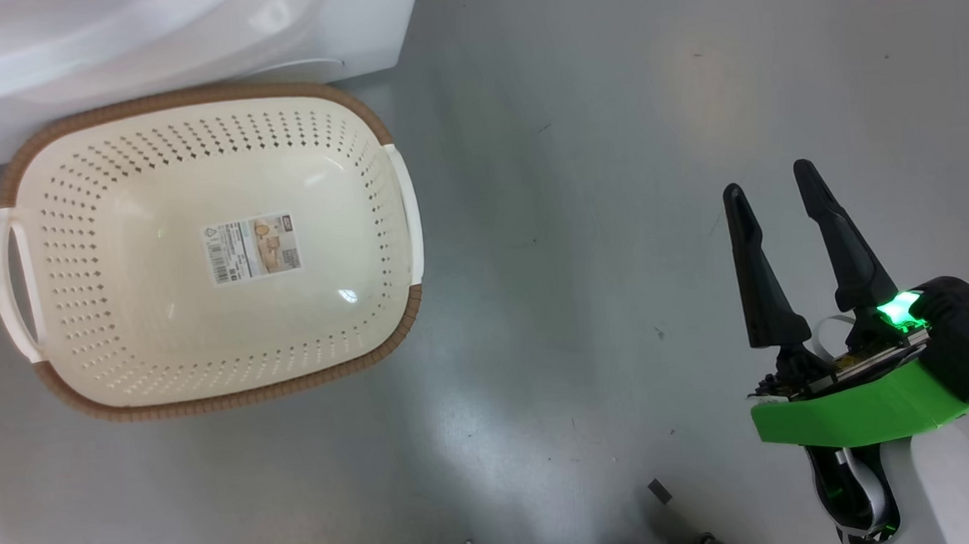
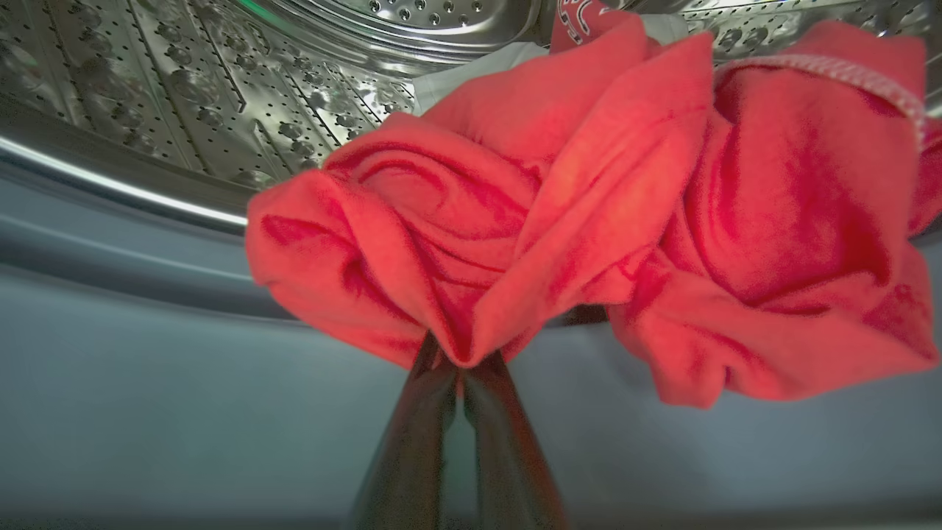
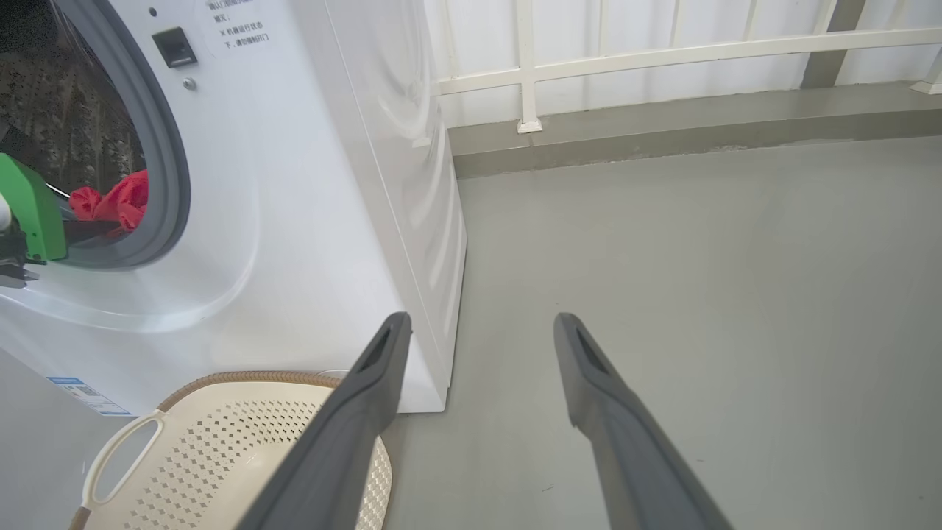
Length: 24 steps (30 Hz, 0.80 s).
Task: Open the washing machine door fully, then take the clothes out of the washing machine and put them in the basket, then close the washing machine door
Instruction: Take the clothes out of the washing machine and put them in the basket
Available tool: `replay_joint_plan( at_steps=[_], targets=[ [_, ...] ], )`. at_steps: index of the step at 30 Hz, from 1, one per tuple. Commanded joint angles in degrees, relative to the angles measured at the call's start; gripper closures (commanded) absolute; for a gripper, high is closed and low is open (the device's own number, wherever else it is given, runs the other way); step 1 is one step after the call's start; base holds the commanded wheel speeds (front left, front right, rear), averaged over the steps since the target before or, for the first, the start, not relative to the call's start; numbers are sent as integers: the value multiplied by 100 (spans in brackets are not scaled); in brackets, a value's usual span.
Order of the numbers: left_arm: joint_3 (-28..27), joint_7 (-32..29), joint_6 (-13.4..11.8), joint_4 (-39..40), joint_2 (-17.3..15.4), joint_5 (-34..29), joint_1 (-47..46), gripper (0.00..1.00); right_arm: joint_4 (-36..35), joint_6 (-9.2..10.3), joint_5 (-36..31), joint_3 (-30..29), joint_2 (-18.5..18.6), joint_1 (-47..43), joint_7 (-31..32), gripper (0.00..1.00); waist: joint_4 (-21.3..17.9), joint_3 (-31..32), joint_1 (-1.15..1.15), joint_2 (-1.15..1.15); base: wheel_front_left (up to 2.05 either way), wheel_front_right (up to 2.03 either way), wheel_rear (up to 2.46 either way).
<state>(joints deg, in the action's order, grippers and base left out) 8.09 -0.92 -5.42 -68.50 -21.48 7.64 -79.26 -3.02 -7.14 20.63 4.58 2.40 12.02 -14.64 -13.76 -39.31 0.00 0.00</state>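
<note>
In the left wrist view my left gripper [image 2: 460, 362] is shut on a fold of the red clothes [image 2: 574, 213], which drape over the grey gasket at the mouth of the steel drum [image 2: 184, 81]. A white piece shows behind the red cloth. The right wrist view shows the washing machine [image 3: 309, 184] with its opening uncovered, the red clothes [image 3: 121, 202] and the left arm's green wrist at the opening. The door itself is out of view. The cream basket [image 1: 201, 245] lies empty on the floor before the washer. My right gripper [image 1: 770, 186] hangs open over bare floor at the right.
The basket [image 3: 221, 442] stands close against the washer's front lower corner. Grey floor stretches to the right of it. A white railing [image 3: 662, 51] on a low kerb runs behind the machine.
</note>
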Motion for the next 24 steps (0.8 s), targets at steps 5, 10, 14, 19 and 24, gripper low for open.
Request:
replay_joint_plan(
  at_steps=[5,10,14,19,24],
  targets=[
    [-15,335,76,137,-318,76,-66,100,-96,-35,31,116,48,-49,-36,0,56,14,0,0,0,0,0],
    [-27,677,152,220,-250,177,-41,100,-96,-35,13,89,48,-35,-36,0,132,18,0,0,0,0,0],
    [-53,953,199,288,-188,272,15,100,-78,-35,2,73,48,-9,-36,0,197,39,0,0,0,0,0],
    [-54,1238,248,380,-159,347,129,100,-65,-35,-21,65,48,2,-36,0,261,83,0,0,0,0,0],
    [-67,1428,324,566,-82,448,326,100,-66,-35,-44,53,48,8,-36,0,340,141,0,0,0,0,0]
  ],
)
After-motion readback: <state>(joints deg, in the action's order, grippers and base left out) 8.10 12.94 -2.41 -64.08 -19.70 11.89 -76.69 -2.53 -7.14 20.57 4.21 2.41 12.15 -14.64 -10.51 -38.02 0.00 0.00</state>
